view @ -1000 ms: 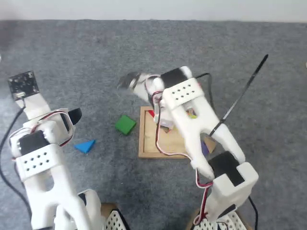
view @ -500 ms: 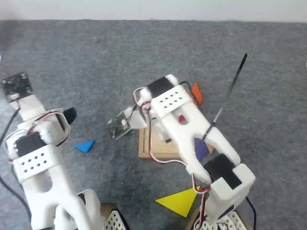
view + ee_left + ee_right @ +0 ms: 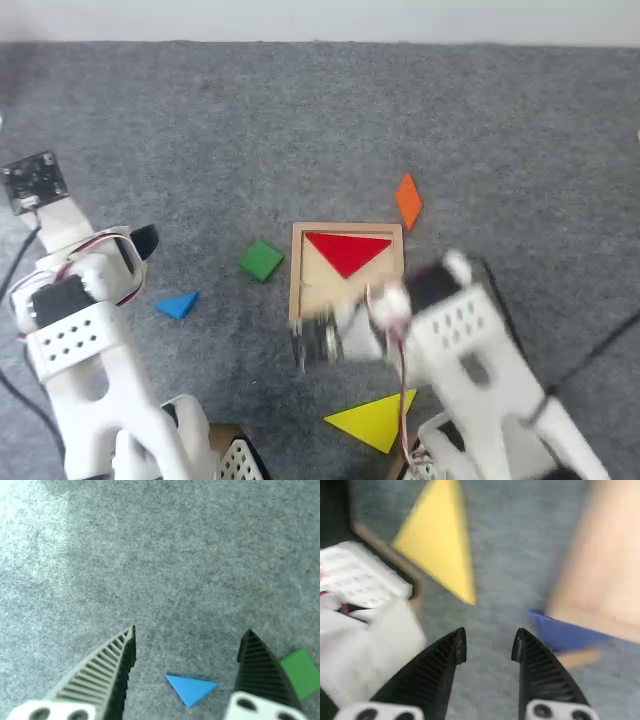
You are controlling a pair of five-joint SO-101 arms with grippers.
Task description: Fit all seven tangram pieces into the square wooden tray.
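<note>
1. Over the table, on the high camera, I count one piece seated: the red triangle (image 3: 347,250) lies inside the square wooden tray (image 3: 296,280). Loose on the carpet (image 3: 200,130) are the orange parallelogram (image 3: 408,200) just off a tray corner, the green square (image 3: 261,260) beside the tray, the blue triangle (image 3: 178,304) farther out, and the yellow triangle (image 3: 375,420).
2. On the left wrist camera, my left gripper (image 3: 190,631) hangs wide open and empty over the carpet, near the blue triangle.
3. On the right wrist camera, my right gripper (image 3: 490,632) has its jaws slightly apart, holding nothing. A dark blue piece (image 3: 565,632) lies against the tray's edge; I cannot tell whether it is inside. I judge most of the fitting remains.
</note>
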